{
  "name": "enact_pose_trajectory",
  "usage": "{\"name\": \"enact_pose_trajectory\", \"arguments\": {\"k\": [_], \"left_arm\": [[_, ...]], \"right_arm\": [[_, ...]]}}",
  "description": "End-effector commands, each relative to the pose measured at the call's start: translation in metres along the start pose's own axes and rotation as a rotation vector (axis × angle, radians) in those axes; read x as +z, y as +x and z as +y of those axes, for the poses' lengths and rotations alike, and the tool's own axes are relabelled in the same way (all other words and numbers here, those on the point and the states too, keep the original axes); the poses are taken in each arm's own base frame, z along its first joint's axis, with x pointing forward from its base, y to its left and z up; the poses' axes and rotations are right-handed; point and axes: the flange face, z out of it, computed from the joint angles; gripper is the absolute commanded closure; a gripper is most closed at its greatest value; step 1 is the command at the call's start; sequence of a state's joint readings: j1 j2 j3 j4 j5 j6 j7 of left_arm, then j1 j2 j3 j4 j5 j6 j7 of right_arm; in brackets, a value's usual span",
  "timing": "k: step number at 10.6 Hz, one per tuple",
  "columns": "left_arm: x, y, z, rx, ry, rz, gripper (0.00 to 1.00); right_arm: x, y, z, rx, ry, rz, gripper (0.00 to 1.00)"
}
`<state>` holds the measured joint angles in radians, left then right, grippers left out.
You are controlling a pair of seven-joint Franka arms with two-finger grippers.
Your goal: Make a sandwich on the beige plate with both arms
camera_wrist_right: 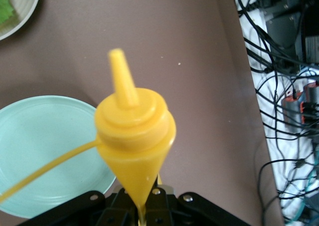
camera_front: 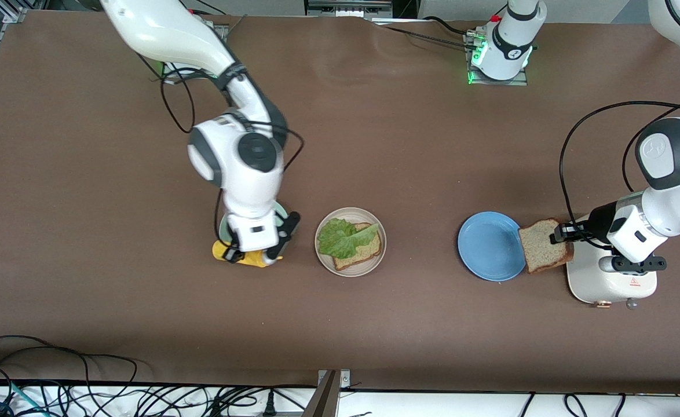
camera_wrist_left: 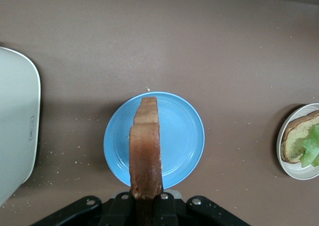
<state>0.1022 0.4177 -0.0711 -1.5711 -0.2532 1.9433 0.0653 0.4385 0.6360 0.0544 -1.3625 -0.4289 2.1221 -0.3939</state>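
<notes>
A: The left gripper (camera_front: 561, 233) is clamped on a slice of bread (camera_front: 543, 245) by one crust edge, holding it on edge over the rim of the blue plate (camera_front: 488, 245), at the left arm's end of the table. How would that slice handle?

B: Light and soft, probably — it would bend or tear if pinched hard. The crust is the firmest part, so the edge hold looks sensible. In the left wrist view the slice (camera_wrist_left: 146, 151) stands straight out from the jaws, not sagging.

A: And the rest of the sandwich?

B: On the beige plate (camera_front: 350, 241), mid-table — a bottom slice (camera_front: 363, 250) with a ruffled lettuce leaf (camera_front: 343, 237) on it. That plate is well apart from the held slice, toward the right arm's end.

A: The right gripper (camera_front: 255, 251)?

B: Closed on a yellow squeeze bottle (camera_wrist_right: 134, 136), over the mint green plate (camera_wrist_right: 45, 151), just beside the beige one. The bottle looks like smooth plastic, likely slippery; the grip sits on its tapered body.
</notes>
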Motion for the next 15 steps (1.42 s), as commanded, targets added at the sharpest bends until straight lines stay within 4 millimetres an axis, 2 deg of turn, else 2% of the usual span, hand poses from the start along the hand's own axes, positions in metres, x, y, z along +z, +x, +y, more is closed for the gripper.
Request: {"name": "enact_pose_trajectory", "arguments": {"k": [1,2,5,6,8,9,13,15], "left_arm": [[-0.002,-0.002,0.012,-0.024,-0.059,0.001,1.00],[-0.003,-0.002,0.017,-0.056,-0.107,0.004,1.00],[0.002,-0.004,0.047,-0.100,-0.159,-0.009,1.00],[0.002,-0.004,0.052,-0.112,-0.192,-0.011,1.00],[0.011,-0.008,0.078,-0.145,-0.221,-0.034,1.00],[0.018,-0.010,0.096,-0.172,-0.249,-0.055,1.00],[0.045,-0.016,0.143,-0.255,-0.339,-0.123,1.00],[0.064,-0.016,0.168,-0.329,-0.512,-0.181,1.00]], "right_arm": [[-0.009,-0.058,0.022,0.149,0.091,0.103,1.00],[-0.009,-0.074,0.032,0.169,0.112,0.149,1.00],[0.009,-0.129,0.078,0.208,0.237,0.292,1.00],[0.017,-0.144,0.088,0.197,0.290,0.356,1.00],[0.042,-0.183,0.101,0.199,0.380,0.492,1.00],[0.058,-0.201,0.104,0.197,0.408,0.563,1.00],[0.115,-0.256,0.087,0.160,0.439,0.823,1.00],[0.139,-0.275,0.077,0.155,0.467,0.889,1.00]]}}
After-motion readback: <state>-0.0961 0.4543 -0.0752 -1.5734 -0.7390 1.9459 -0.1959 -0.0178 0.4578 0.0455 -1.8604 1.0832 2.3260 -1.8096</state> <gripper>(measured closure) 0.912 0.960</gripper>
